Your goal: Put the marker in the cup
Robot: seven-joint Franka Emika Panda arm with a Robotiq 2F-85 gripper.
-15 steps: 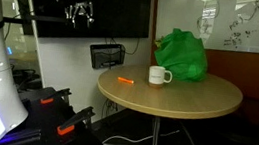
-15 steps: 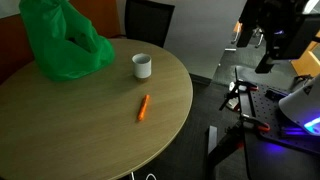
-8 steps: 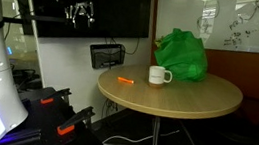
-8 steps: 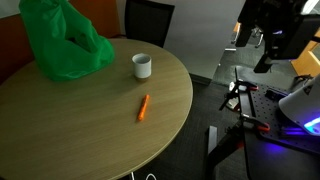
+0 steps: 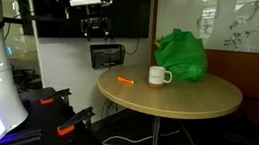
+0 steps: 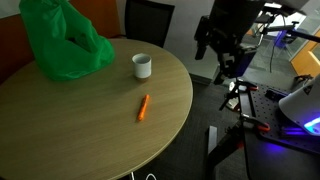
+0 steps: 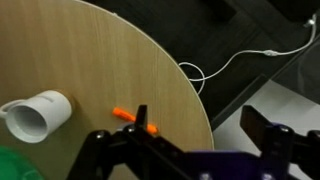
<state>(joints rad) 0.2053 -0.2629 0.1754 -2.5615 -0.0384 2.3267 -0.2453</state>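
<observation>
Currently shows claw [image 5: 97, 25] raised beyond the bench [image 6: 60, 130] edge, spread wide, empty; marker [image 6: 143, 107] lying flat below toward the near rim, long axis aimed roughly at cup [image 6: 143, 66] nearby.

The marker [image 6: 143, 107] is orange, the cup [image 6: 142, 66] plain white, the bag [image 6: 60, 40] bright green. The desk [image 6: 70, 135] shows pale wood grain. The pincer [image 5: 96, 28] is black, the cable [image 7: 235, 65] white.
</observation>
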